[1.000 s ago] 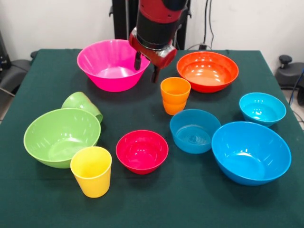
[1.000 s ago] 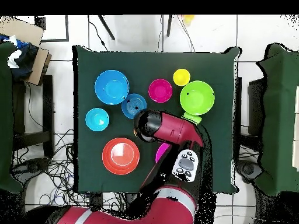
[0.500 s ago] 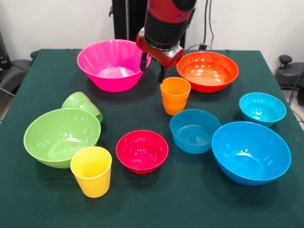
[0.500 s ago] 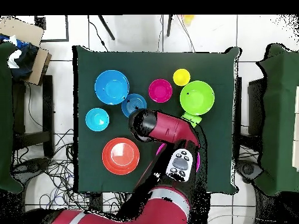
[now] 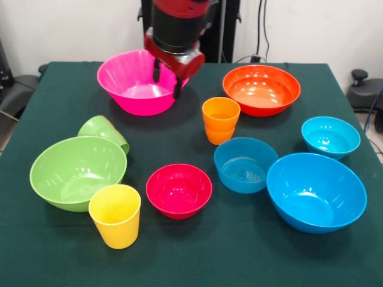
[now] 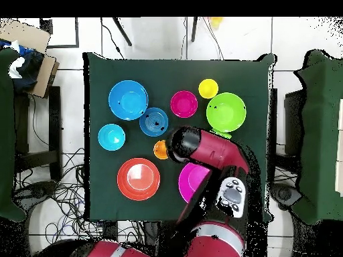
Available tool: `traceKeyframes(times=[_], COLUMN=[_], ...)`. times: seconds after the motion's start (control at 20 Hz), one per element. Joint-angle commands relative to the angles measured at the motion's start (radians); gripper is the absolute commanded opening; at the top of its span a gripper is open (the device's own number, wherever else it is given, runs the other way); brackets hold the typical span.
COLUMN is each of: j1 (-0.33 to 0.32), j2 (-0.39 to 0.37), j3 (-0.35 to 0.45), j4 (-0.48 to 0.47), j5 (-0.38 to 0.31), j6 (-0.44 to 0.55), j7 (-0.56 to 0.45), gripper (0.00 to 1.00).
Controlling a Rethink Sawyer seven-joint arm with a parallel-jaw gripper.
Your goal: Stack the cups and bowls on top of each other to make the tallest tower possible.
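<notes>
swinging away from the orange cup (image 5: pixel 221 119), which is standing untouched mid-table, the gripper (image 5: pixel 167 79) is now hanging empty, fingers apart, just in front of the pink bowl (image 5: pixel 138 81), suggesting the bowl is becoming the tower's base.

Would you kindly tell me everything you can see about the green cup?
The green cup is a small, glossy, light green plastic tumbler. It lies tipped on its side on the green tablecloth, its rounded base pointing up and away, its mouth hidden behind the green bowl, whose far rim it seems to touch. Only its upper part shows in the front view. Overhead, the arm covers most of it. Nothing holds it; the claw hangs just in front of the pink bowl.
</notes>
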Motion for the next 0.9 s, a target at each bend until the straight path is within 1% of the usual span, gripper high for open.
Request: traceKeyframes(times=[0.05,0.1,0.2,0.4,0.9], j1=[-0.054,-0.058,-0.080,-0.064,-0.056], j2=[0.009,0.003,-0.008,-0.013,-0.013], j3=[0.102,0.106,0.137,0.136,0.131], j4=[0.025,0.028,0.045,0.056,0.044], j5=[-0.095,-0.101,-0.097,-0.093,-0.099], j6=[-0.065,-0.063,-0.055,-0.058,-0.039], j7=[-0.048,-0.053,-0.069,-0.024,-0.012], gripper=[1.00,1.00,1.00,1.00,1.00])
